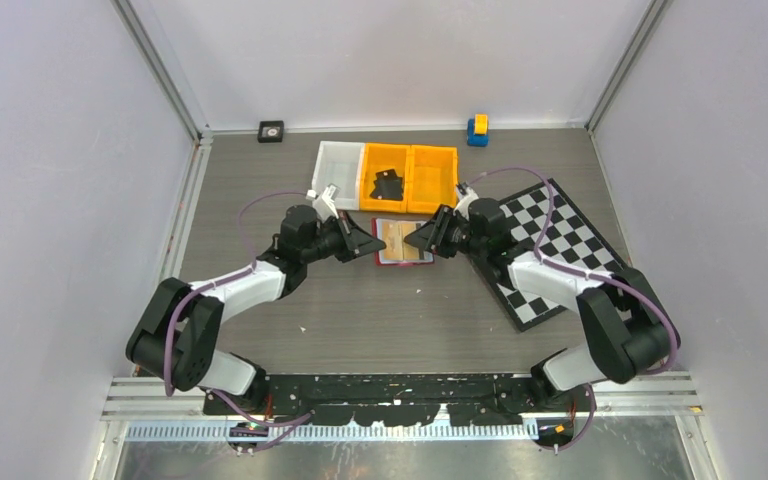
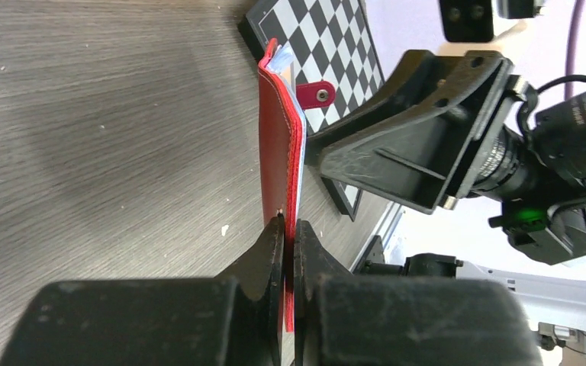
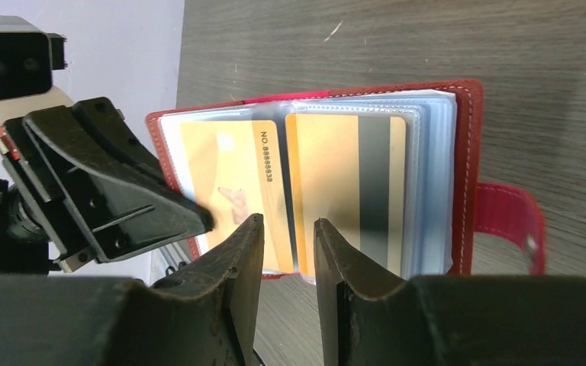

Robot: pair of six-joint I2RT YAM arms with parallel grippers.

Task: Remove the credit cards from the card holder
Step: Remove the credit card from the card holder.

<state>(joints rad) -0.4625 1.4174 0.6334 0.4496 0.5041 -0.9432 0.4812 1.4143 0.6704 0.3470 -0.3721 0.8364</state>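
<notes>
L gripper clamps card holder cover; R gripper, jaws apart, hovers at credit cards; next needs pinch on one card's edge

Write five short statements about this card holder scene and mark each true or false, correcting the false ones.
1. The left gripper is shut on the card holder's red cover. True.
2. The credit cards have already been pulled out. False: they sit inside the card holder's clear sleeves.
3. The right gripper is clamped fully shut. False: its jaws stand apart at the cards' edge.
4. The chequered board lies on the right gripper's side. True.
5. The middle orange bin holds a dark object. True.
</notes>
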